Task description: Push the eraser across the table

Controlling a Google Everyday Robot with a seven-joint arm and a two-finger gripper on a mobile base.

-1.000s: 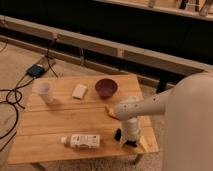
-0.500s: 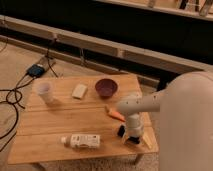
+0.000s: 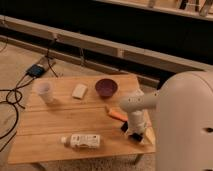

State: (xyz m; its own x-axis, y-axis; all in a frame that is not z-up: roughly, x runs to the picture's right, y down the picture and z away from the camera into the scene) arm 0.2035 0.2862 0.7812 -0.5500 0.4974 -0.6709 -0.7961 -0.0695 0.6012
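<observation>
Overhead, a light wooden tabletop (image 3: 60,117) stood on a beige floor, with the robot's large white body (image 3: 186,125) filling the right foreground. Its white arm (image 3: 137,102) bent down over the tabletop's near right corner, and the gripper (image 3: 135,134) pointed downward there, low against the planks. Its grasp stood wide open. The eraser (image 3: 124,127), a pale beige block, lay on the wood toward the far side, well away from the gripper. An orange carrot (image 3: 116,114) lay near the gripper, slightly farther back. A dark purple bowl (image 3: 106,87) sat at the far edge, with the eraser to its left and a translucent cup (image 3: 45,91) near the far left corner. A clear bottle (image 3: 82,141) lay on its side along the near edge. Black cables (image 3: 10,100) trailed across the floor on the left.
</observation>
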